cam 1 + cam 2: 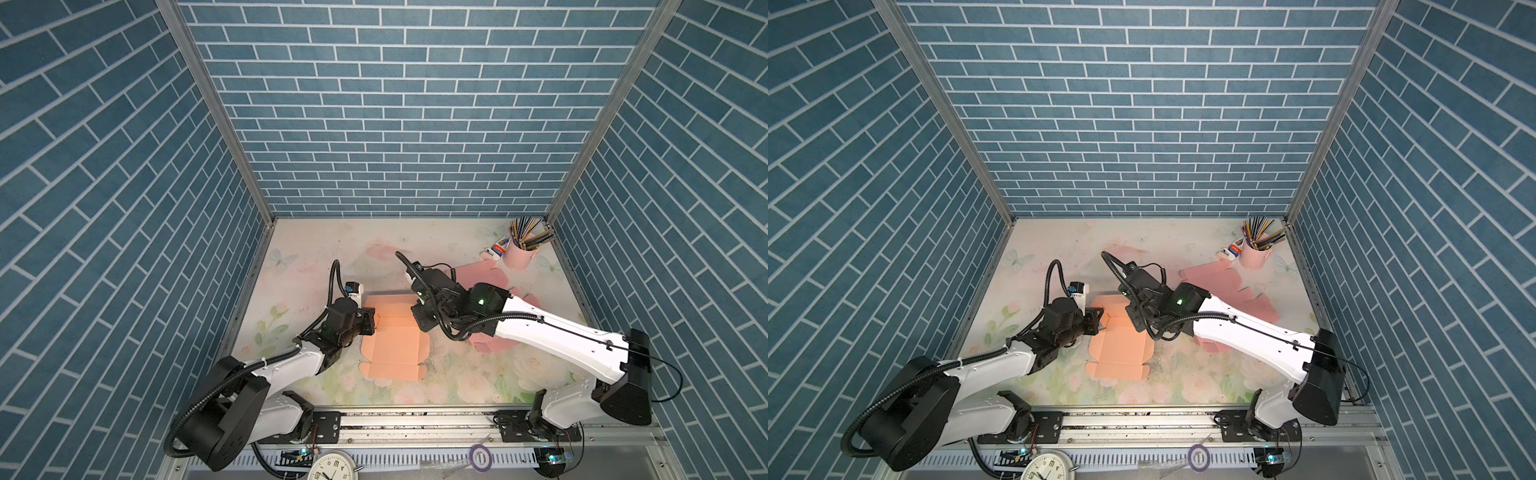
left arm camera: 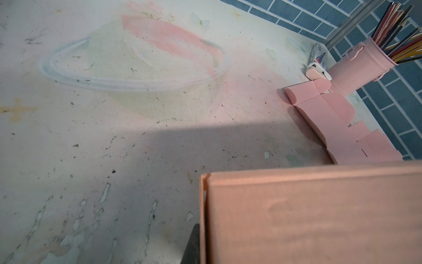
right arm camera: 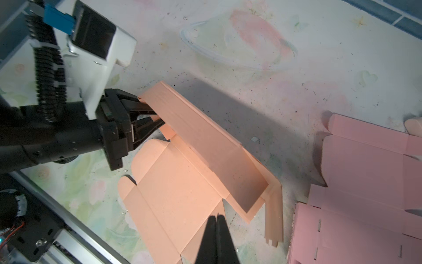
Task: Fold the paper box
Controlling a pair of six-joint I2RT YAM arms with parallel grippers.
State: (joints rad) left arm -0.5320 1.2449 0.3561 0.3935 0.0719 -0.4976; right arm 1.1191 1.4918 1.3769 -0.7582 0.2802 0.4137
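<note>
The orange paper box [image 1: 395, 345] [image 1: 1119, 347] lies unfolded in the middle of the table, with its far wall [image 3: 205, 141] folded up. My left gripper [image 1: 371, 322] [image 1: 1098, 318] [image 3: 155, 116] is shut on the left end of that raised wall; in the left wrist view the wall [image 2: 308, 217] fills the lower right of the frame beside one dark finger [image 2: 193, 246]. My right gripper [image 3: 216, 217] is shut with nothing in it. Its tips are at the box's right side flap; whether they touch it I cannot tell. In both top views its wrist [image 1: 432, 307] hides the tips.
Flat pink box blanks [image 1: 490, 274] [image 3: 365, 182] lie to the right, partly under the right arm. A pink cup of pencils [image 1: 519, 253] [image 2: 356, 68] and a small tube [image 2: 319, 54] stand at the back right corner. A clock [image 1: 332, 465] and a purple tape ring [image 1: 480, 457] sit beyond the front rail.
</note>
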